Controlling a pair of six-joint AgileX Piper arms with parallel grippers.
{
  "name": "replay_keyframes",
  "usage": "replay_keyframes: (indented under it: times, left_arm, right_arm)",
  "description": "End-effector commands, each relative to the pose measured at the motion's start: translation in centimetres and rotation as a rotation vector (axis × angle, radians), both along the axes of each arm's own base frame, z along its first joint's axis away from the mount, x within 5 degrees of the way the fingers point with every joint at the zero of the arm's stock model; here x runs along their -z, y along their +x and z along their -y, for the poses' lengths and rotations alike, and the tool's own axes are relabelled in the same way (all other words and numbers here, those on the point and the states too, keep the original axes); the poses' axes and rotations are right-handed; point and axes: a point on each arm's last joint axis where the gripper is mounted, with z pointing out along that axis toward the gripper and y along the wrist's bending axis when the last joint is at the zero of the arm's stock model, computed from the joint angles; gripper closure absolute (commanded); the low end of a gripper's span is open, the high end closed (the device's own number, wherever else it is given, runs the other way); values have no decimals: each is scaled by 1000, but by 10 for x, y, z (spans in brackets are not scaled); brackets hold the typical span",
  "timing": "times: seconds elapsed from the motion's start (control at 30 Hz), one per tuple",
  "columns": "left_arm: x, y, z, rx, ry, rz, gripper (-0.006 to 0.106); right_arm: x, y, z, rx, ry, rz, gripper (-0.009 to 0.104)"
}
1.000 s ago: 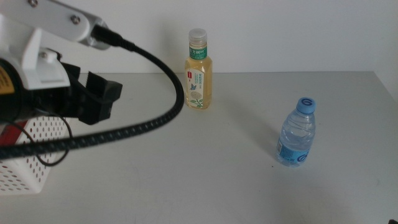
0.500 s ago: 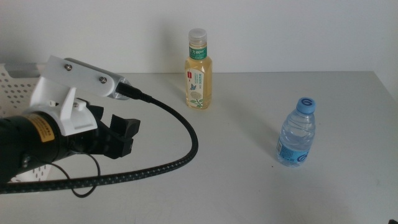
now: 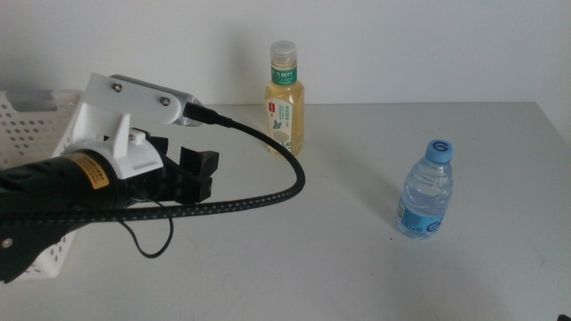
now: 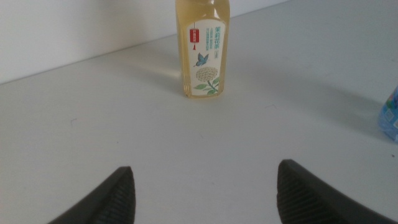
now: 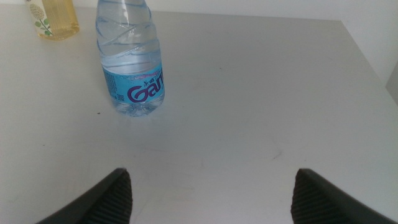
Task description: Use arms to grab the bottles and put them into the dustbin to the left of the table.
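Note:
The pale-yellow tea bottle (image 3: 285, 98) stands upright at the back of the table (image 3: 339, 259). The clear water bottle with a blue cap (image 3: 426, 192) stands upright at the right. My left gripper (image 3: 194, 174) is open and empty above the table's left part, short of the tea bottle and facing it (image 4: 203, 56); the jaws (image 4: 205, 196) stand wide apart. My right gripper (image 5: 214, 199) is open and empty, low over the table with the water bottle (image 5: 132, 68) ahead; it is outside the middle view. The red can is out of view.
The white perforated dustbin (image 3: 31, 120) stands at the table's left edge, partly behind my left arm. The arm's thick black cable (image 3: 277, 183) loops over the table in front of the tea bottle. A white wall backs the table.
My left arm has swung right, from over the dustbin to above the table, and its gripper now points at the tea bottle. Both bottles have stayed in place.

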Motion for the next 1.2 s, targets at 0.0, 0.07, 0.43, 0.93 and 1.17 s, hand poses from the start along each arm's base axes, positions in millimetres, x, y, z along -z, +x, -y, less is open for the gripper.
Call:
replay_keyframes:
  times: [0.0,0.07,0.43,0.93,1.17]
  left_arm:
    - [-19,9,5,-13,-91,133,23]
    - [-17,14,7,-16,-102,166,18]
    - [-7,61,30,4,-113,296,7]
    - [25,109,67,77,-177,460,7]
    - [26,135,77,57,-191,468,7]
  right_arm:
    - [-9,0,1,12,-9,92,30]
    - [-9,0,1,12,-9,92,30]
    - [-9,0,1,12,-9,92,30]
    - [-9,0,1,12,-7,92,30]
    - [-9,0,1,12,-7,92,30]
